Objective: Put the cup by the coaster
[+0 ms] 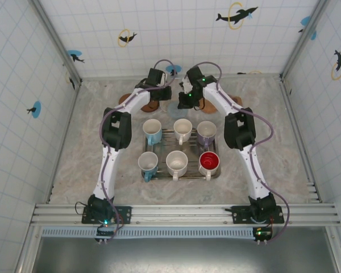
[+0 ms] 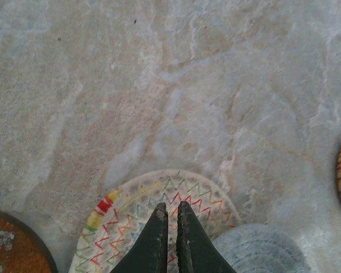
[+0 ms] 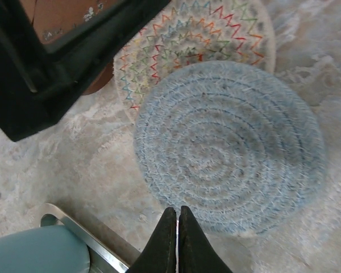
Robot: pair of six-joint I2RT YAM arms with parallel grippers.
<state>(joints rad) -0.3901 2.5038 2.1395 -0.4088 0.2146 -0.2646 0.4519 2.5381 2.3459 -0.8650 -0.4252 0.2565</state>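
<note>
Six cups [image 1: 177,162] stand upright, mouths up, handles apparently turned toward the near edge, on a wire rack [image 1: 192,149] (all six seated) in the middle of the table [image 1: 85,153]. Beyond it, the left hand [image 2: 172,206], pressed together and empty, hovers over a zigzag-stitched coaster [image 2: 131,216]. The right hand [image 3: 177,211], likewise pressed together, hangs at a blue woven coaster [image 3: 227,148].

Light: spreading bright and even from above.
Shadows: lying faint on the tabletop [image 1: 74,165].
Focus: softening slightly in the left wrist view.
</note>
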